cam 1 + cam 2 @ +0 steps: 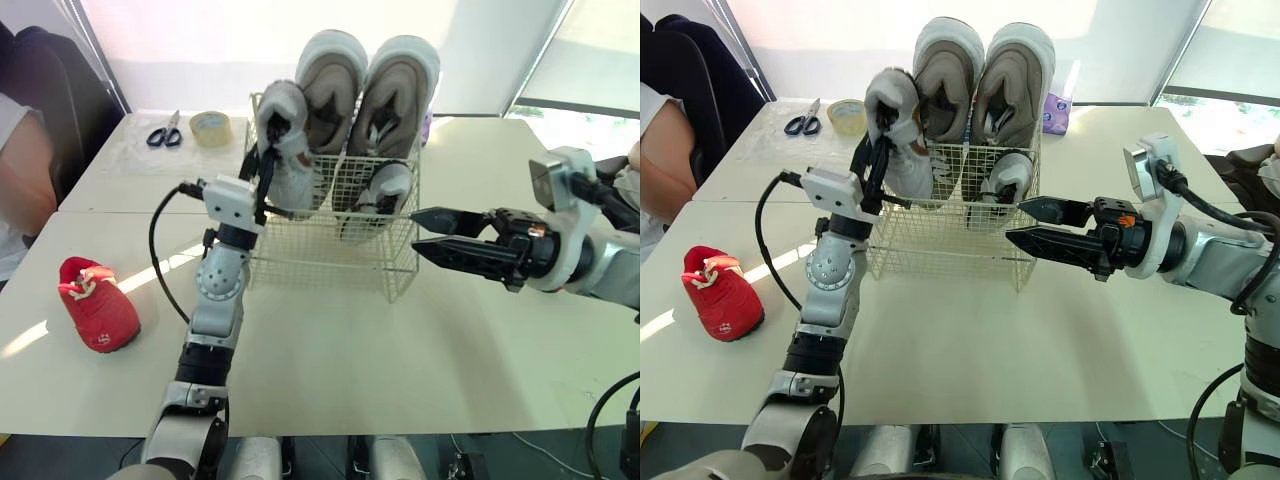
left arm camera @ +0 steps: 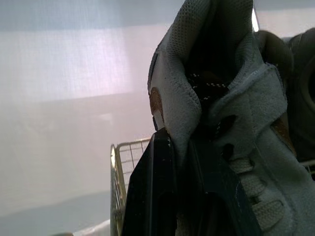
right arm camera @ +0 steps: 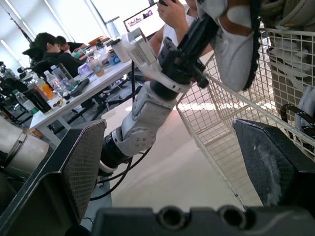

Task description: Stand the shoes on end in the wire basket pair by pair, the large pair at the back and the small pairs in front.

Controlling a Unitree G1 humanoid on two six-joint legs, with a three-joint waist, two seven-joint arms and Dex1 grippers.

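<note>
Off to the left a red shoe (image 1: 98, 305) lies alone on the surface (image 1: 330, 360), well apart from the wire basket (image 1: 335, 262), probably next in line. The left tool (image 1: 270, 140) is clamped on a small grey shoe (image 1: 292, 160), holding it upright at the basket's front-left, ahead of the large pair (image 1: 370, 90) standing at the back. The right tool (image 1: 420, 232) hangs beside the basket, fingers apart and empty, perhaps ready to steady it.

Head stereo fwd/down, wrist cams close, prob all sharing basket (image 1: 330, 250)
</note>
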